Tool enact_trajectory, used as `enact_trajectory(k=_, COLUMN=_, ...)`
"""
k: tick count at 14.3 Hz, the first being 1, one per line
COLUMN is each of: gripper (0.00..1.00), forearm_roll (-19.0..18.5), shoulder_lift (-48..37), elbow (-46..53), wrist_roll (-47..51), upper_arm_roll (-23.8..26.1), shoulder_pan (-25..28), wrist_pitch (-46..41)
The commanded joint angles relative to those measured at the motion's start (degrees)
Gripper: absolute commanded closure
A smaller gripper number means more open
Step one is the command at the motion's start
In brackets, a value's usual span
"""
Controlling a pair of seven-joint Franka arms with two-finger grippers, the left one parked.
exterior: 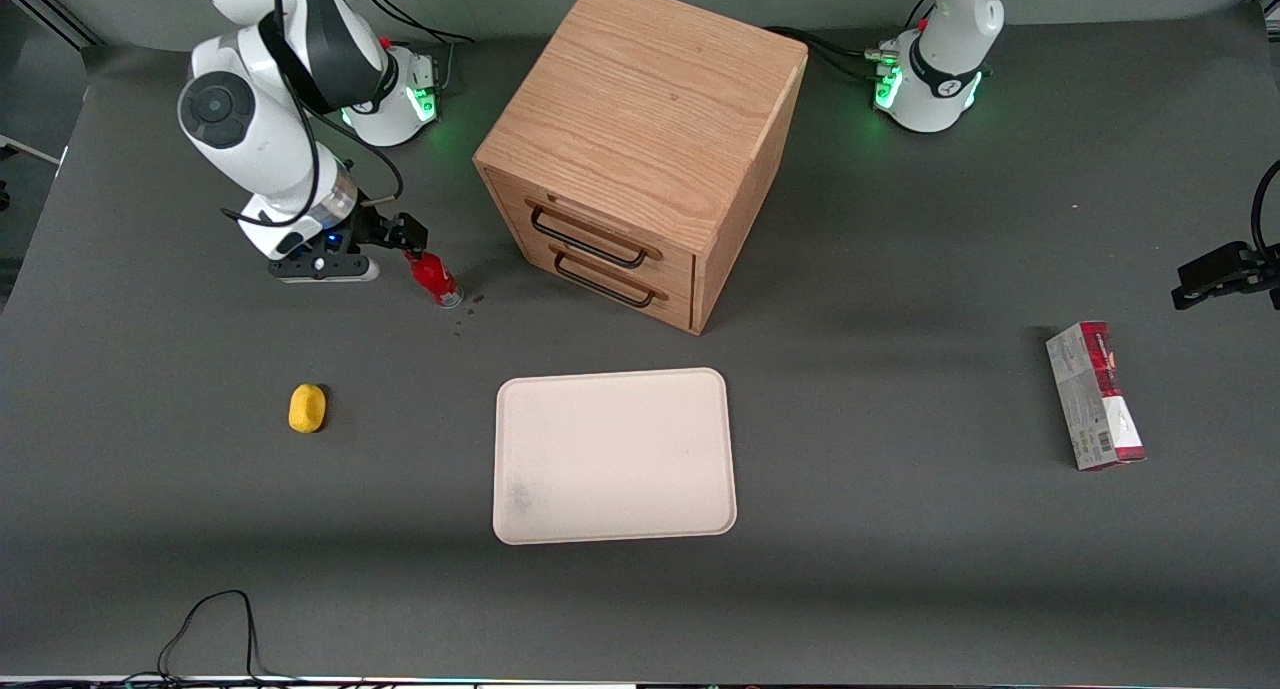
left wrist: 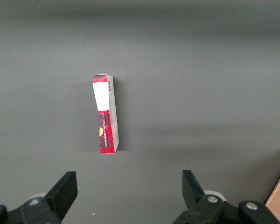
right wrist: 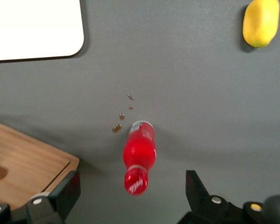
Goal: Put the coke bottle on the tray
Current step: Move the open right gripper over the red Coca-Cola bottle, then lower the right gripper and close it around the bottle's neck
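The coke bottle [exterior: 435,278] is a very small red bottle with a red cap, standing on the dark table beside the wooden drawer box. In the right wrist view the bottle [right wrist: 139,157] shows from above, cap toward the camera, between the two spread fingers without touching either. My gripper [exterior: 408,237] is open, well above the bottle's cap [right wrist: 136,181]. The gripper also shows in the right wrist view [right wrist: 133,191]. The cream tray [exterior: 614,456] lies flat nearer the front camera than the bottle; one corner shows in the right wrist view [right wrist: 35,28].
A wooden two-drawer box [exterior: 640,144] stands beside the bottle, its edge in the right wrist view [right wrist: 28,161]. A small yellow oval object [exterior: 307,408] lies nearer the camera. A red-and-white carton [exterior: 1095,396] lies toward the parked arm's end. Small brown drops [right wrist: 117,127] dot the table by the bottle.
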Motion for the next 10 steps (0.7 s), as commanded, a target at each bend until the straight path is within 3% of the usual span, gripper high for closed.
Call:
enact_trajectory(k=1, gripper=0.0, forearm_roll=0.3, shoulder_lift=0.1, elbow=-5.2, wrist_roll=0.0, upper_arm_roll=-0.3, shoulder_pan=0.6, wrist_pitch=6.9)
enact_trajectory(k=5, gripper=0.0, forearm_roll=0.3, shoulder_lift=3.3, elbow=-8.0, wrist_roll=0.6, upper_arm_roll=-0.3, shoulder_pan=2.5, wrist_pitch=13.3)
enact_trajectory(k=10, gripper=0.0, forearm_roll=0.3, shoulder_lift=4.0, elbow=-8.9, wrist_roll=0.6, upper_arm_roll=-0.3, shoulder_pan=2.9, wrist_pitch=14.5)
